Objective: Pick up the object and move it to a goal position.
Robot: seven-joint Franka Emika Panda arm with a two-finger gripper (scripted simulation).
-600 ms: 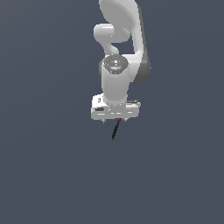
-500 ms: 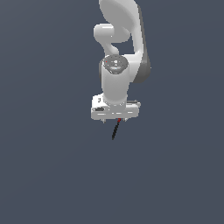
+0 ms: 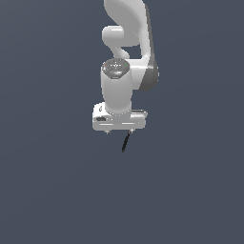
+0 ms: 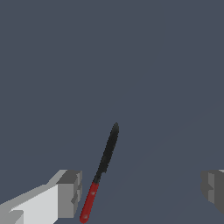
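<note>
The object (image 4: 105, 164) is a thin black stick with a red end. In the wrist view it lies between my gripper's (image 4: 140, 190) two grey fingertips (image 4: 69, 193), close to one of them and touching neither. The fingers stand wide apart, so the gripper is open and holds nothing. In the exterior view the white gripper (image 3: 120, 131) hangs straight down over the object (image 3: 126, 142). Only the object's dark end pokes out below the hand there, and its red end is hidden.
A plain dark grey-blue surface (image 3: 190, 190) fills both views. Nothing shows on it besides the white arm (image 3: 125, 43) that rises above the hand.
The hand has shifted slightly toward the exterior view's left. The object lies where it was.
</note>
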